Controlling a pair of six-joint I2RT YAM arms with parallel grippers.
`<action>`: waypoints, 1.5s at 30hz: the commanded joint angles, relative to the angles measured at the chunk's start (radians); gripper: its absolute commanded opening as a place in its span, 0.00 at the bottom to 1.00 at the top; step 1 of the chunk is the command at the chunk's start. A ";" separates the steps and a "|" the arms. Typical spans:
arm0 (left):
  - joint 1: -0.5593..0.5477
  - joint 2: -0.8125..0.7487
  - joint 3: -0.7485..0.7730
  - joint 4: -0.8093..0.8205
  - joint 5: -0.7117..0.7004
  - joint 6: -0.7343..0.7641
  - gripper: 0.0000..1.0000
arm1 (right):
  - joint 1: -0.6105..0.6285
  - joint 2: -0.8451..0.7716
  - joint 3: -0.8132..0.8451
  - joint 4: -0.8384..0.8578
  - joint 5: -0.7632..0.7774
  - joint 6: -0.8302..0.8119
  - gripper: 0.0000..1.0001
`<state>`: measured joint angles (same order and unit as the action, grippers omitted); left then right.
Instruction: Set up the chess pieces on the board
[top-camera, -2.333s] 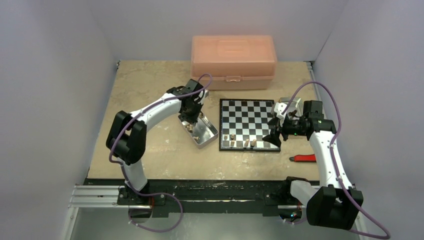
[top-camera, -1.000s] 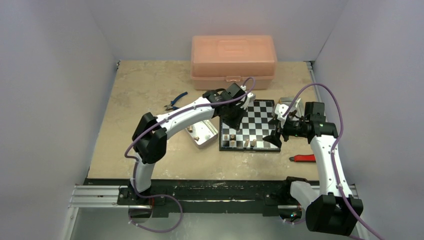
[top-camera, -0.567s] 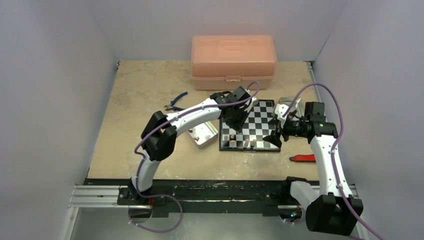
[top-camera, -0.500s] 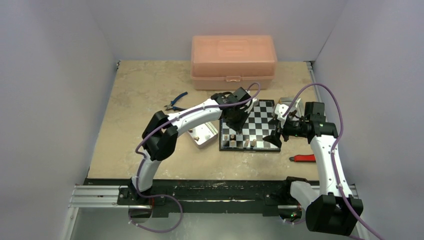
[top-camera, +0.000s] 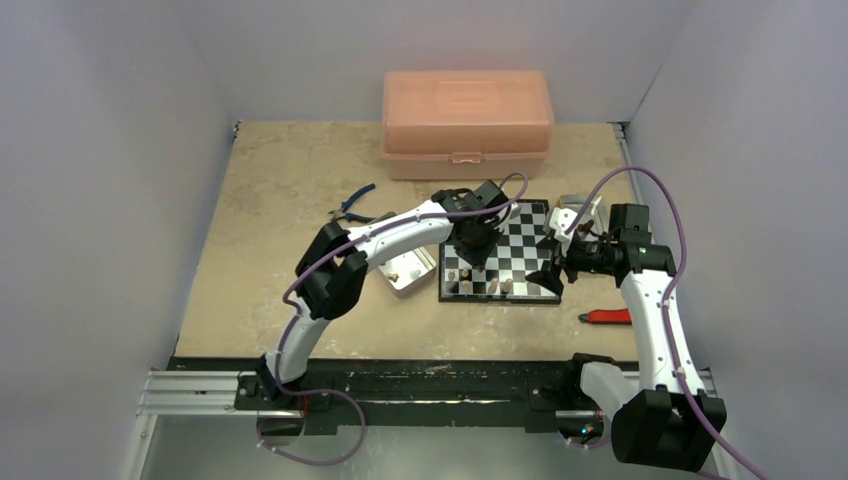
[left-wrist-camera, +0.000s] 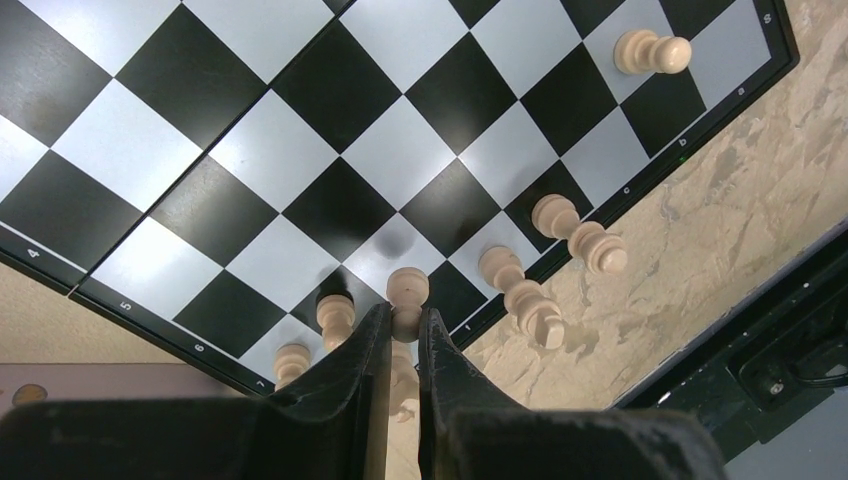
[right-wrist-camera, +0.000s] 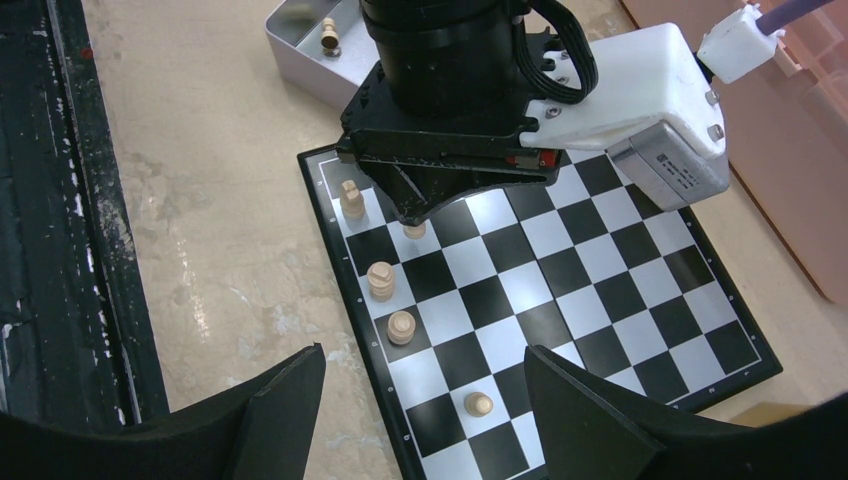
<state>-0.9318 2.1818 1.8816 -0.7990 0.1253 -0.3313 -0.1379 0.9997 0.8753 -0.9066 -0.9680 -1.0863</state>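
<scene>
My left pincer (left-wrist-camera: 403, 318), swung from the shiny metal tin (right-wrist-camera: 300, 55) to eight o'clock on the glossy checkered board (left-wrist-camera: 300, 130), clenched on a turned tan chess piece (left-wrist-camera: 407, 288), right pincer (right-wrist-camera: 422, 352) released.

Several light tan chess pieces (right-wrist-camera: 380, 280) stand upright along the near edge of the flat black-and-silver board (right-wrist-camera: 590, 300).

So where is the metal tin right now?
In the top view the metal tin lies on the table just left of the board, partly hidden under the left arm.
</scene>
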 joint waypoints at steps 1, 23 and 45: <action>-0.006 0.022 0.058 -0.017 -0.021 0.000 0.00 | -0.003 -0.015 0.021 -0.006 -0.026 -0.012 0.77; -0.013 0.077 0.109 -0.060 -0.033 0.014 0.01 | -0.003 -0.013 0.018 0.000 -0.020 -0.008 0.77; -0.016 0.098 0.137 -0.100 -0.041 0.026 0.05 | -0.003 -0.014 0.016 0.004 -0.018 -0.007 0.77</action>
<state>-0.9394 2.2704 1.9732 -0.8845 0.0982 -0.3218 -0.1379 0.9997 0.8753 -0.9058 -0.9676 -1.0859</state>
